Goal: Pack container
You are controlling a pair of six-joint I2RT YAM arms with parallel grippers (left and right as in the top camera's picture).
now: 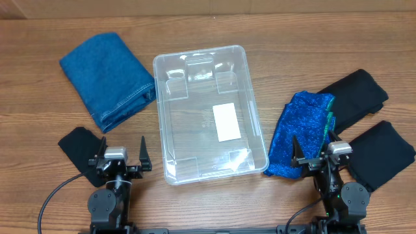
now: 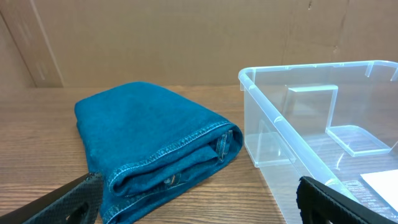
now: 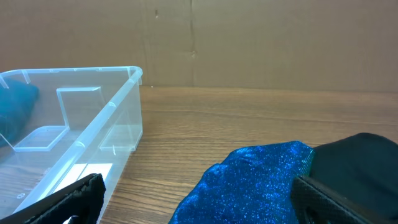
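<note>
Centrally, the container (image 1: 195,133) sits, jeans (image 1: 107,78) and sparkly cloth (image 1: 302,133) flanking its rim.

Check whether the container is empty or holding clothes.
Empty. Only its white label shows inside the container; the folded jeans lie outside it.

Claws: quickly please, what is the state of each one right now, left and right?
Left claw: open, holding nothing.
Right claw: open, holding nothing.
</note>
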